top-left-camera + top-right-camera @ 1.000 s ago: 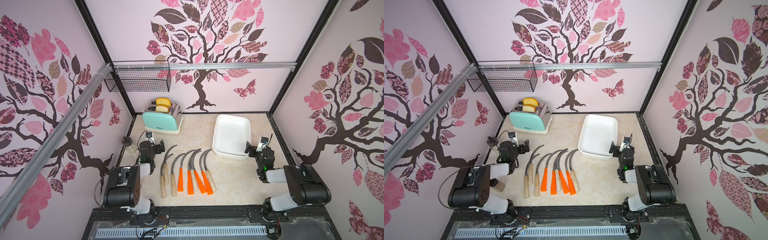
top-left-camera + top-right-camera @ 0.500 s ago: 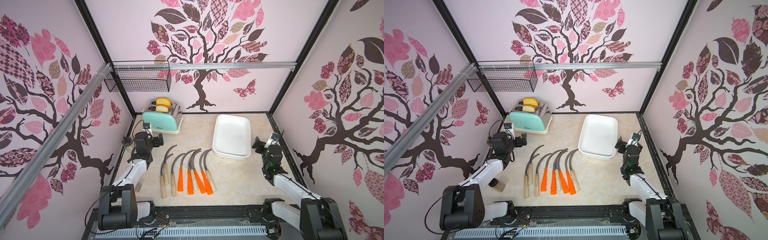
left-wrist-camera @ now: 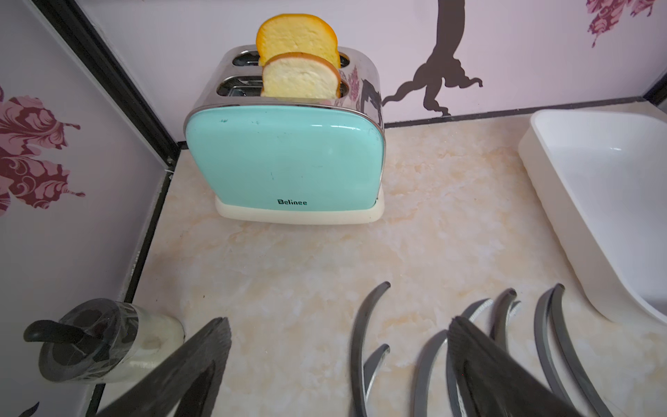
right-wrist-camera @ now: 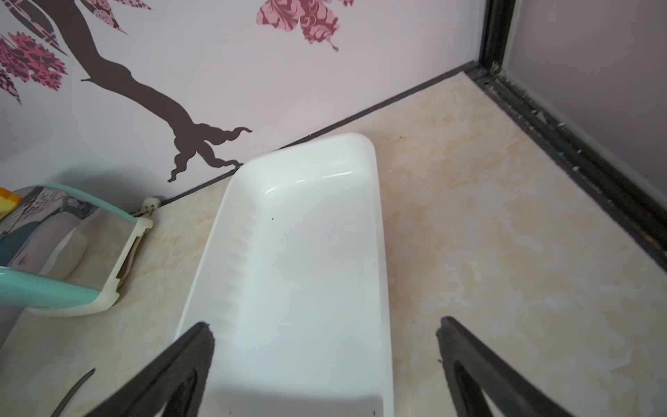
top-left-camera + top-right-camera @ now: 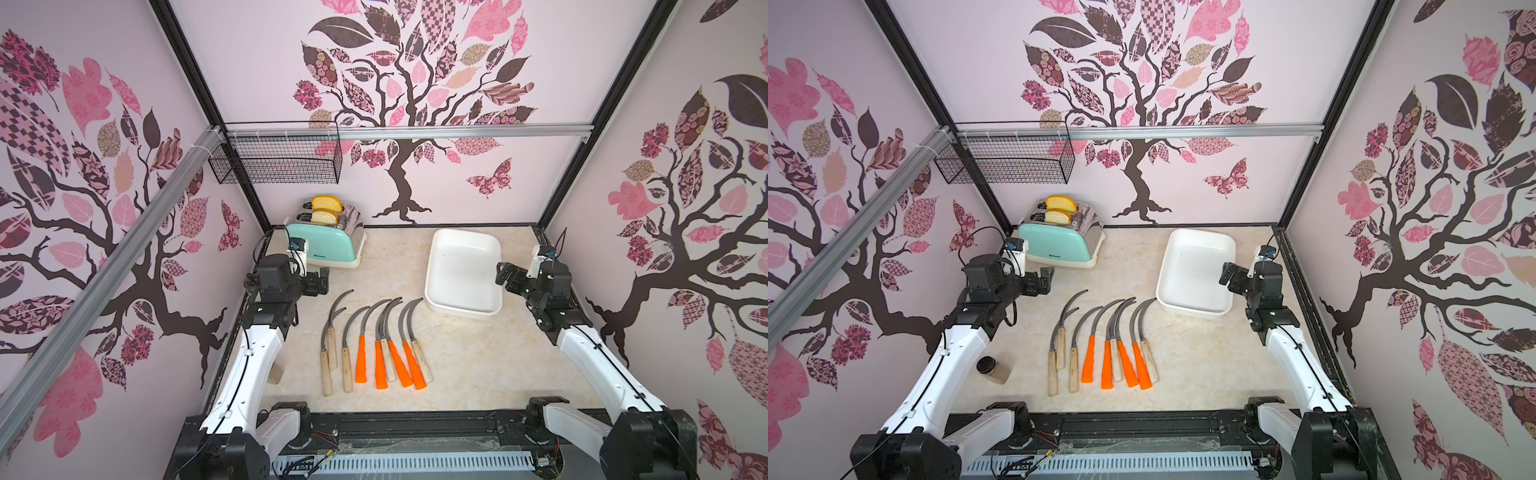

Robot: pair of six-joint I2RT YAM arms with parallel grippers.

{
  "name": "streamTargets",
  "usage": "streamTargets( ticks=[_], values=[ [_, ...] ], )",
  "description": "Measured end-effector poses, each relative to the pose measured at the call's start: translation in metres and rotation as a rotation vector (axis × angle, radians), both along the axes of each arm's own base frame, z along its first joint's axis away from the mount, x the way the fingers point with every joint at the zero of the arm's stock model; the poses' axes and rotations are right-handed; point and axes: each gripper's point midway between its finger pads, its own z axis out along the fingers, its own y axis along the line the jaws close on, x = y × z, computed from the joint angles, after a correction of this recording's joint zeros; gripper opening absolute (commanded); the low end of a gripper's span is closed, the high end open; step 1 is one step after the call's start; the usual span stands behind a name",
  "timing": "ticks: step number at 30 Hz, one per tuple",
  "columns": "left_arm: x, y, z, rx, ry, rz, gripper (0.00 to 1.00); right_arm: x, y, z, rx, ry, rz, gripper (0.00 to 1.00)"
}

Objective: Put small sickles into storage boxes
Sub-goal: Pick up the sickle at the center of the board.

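Several small sickles [image 5: 374,345] lie side by side mid-table in both top views, grey blades pointing back; pale wooden handles [image 5: 1073,370] mostly sit left, orange handles [image 5: 1106,365] in the middle. Their blade tips [image 3: 361,325] show in the left wrist view. The white storage box [image 5: 461,266] [image 5: 1196,270] lies empty at the back right. My left gripper [image 5: 322,280] [image 3: 338,325] hovers open behind the leftmost blades, holding nothing. My right gripper [image 5: 500,274] [image 4: 325,325] stands open over the box's right rim [image 4: 384,289], also empty.
A mint toaster [image 5: 324,245] with two bread slices stands at the back left. A black wire basket [image 5: 276,160] hangs on the wall above it. A small jar [image 5: 992,370] stands by the left wall, near my left arm.
Both arms have unfolded from low, tucked poses and stretched toward the back. The left gripper rose toward the toaster, the right one toward the box. The sickles have not moved.
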Motion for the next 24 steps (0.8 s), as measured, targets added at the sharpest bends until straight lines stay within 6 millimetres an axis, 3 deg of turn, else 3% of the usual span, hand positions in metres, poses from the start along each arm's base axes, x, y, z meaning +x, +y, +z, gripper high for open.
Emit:
streamTargets(
  ticks=[4,11,19,24],
  values=[
    [-0.009,-0.006,0.001,0.009,0.05,-0.025,0.98,-0.004,0.023,0.0,0.096,0.068,0.077,1.0],
    [-0.025,-0.009,0.007,0.011,0.113,-0.049,0.98,-0.028,0.1,0.015,0.125,0.129,0.333,1.0],
    [-0.04,-0.011,0.007,0.012,0.148,-0.058,0.98,-0.062,0.125,0.004,0.113,0.229,0.431,0.97],
    [-0.045,-0.01,0.01,0.008,0.155,-0.054,0.98,-0.086,0.159,0.013,0.052,0.256,0.534,1.0]
  ],
)
